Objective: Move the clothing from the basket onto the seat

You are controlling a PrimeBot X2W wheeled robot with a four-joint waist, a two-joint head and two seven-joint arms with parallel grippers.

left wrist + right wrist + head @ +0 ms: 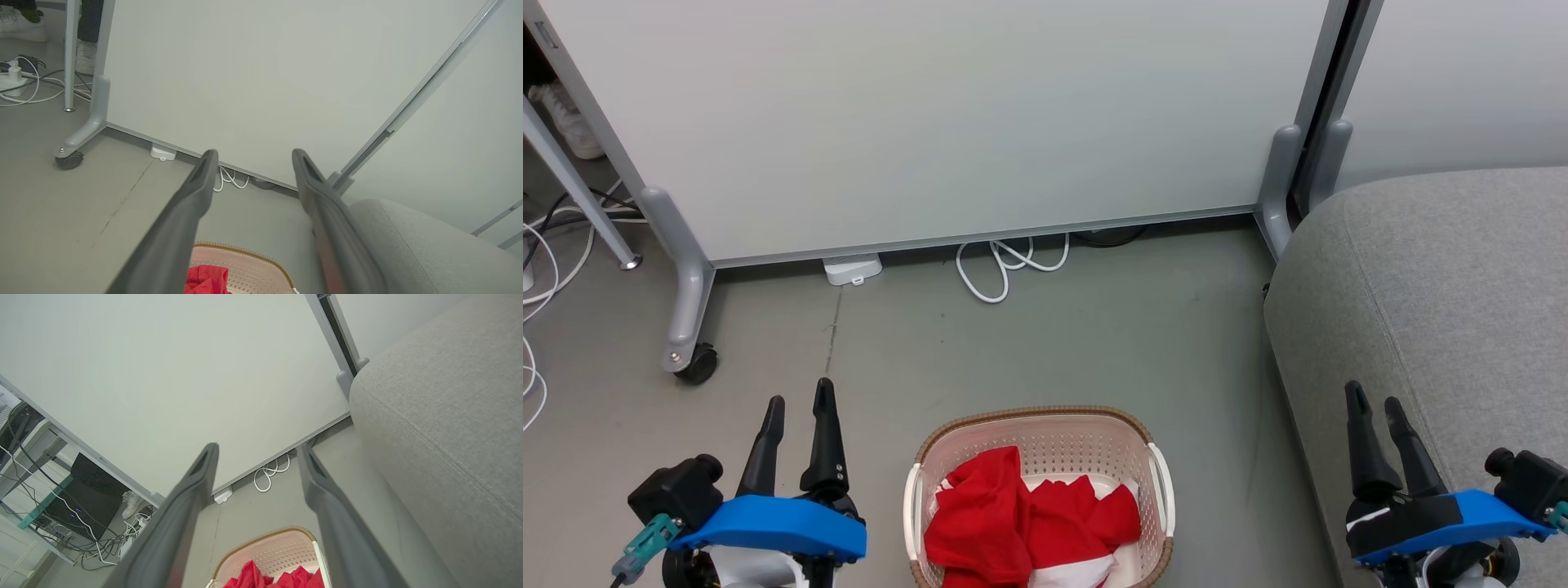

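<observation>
- Hovering low over the grey floor (1094, 343), the left pincer (800, 394) grips nothing. Its two dark fingers are parted, and the left wrist view shows floor, white cables, the foot of the whiteboard and part of the basket between them.
- Just to the right of that pincer, the basket (1037, 412) stands on the floor between the two pincers, touched by neither.
- Inside the basket lies the clothing (1005, 523), a crumpled red heap with white showing at its near edge. How many garments make up the heap cannot be told.
- Right of the basket, the right pincer (1373, 394) is likewise empty, its fingers apart, poised over the near edge of the seat.
- Beyond and to the right of that pincer stretches the seat (1445, 286), with no red fabric on the grey upholstery that is in view.
- By the look of things, the job has barely begun. Nothing has been moved yet, and the whole heap is left to be lifted out of the basket and carried right onto the seat.
</observation>
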